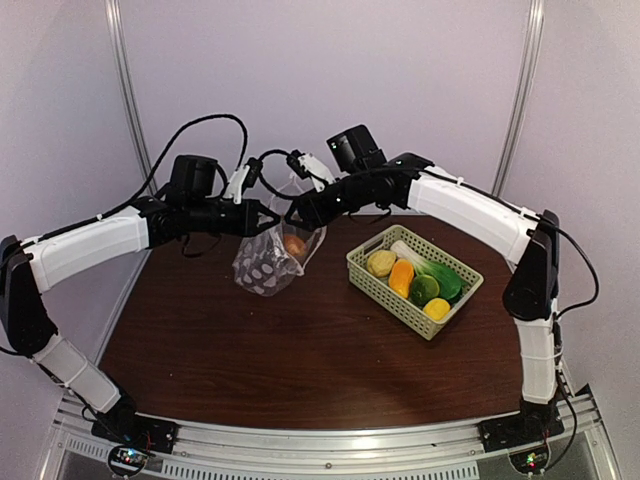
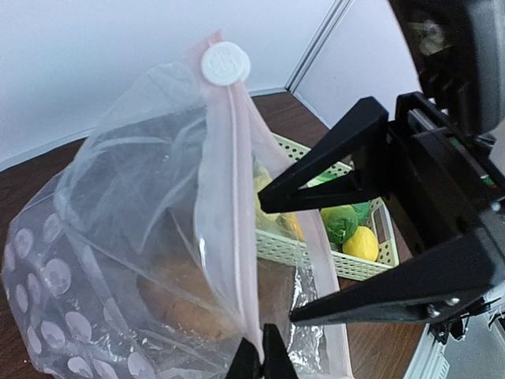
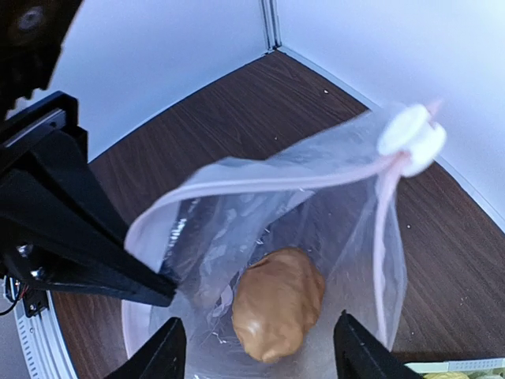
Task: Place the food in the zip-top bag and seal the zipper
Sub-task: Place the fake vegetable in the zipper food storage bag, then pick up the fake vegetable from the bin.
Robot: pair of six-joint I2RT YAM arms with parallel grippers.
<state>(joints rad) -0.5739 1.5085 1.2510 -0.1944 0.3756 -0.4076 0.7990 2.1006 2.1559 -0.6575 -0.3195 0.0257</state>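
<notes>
While the left jaws pinch tight on the zipper, the zip-top bag hangs from them mouth-up. Its dotted body sags toward the bench; whether its bottom touches the wood I cannot tell. From the left jaws the zipper's long axis runs straight away to a round white slider at the far end, which stands highest. The mouth gapes: in the right wrist view the pink lip loops from the tips of the left jaws across to the slider. Aimed into that opening, the right jaws stand wide apart, gripping nothing. Below and between them, deep in the bag, lies one brown piece. Beyond the right jaws, on the side away from the left jaws, a pale green basket sits on the bench. It holds the other food: a tan round piece, an orange piece, a white leek, a dark green vegetable and a yellow lemon.
</notes>
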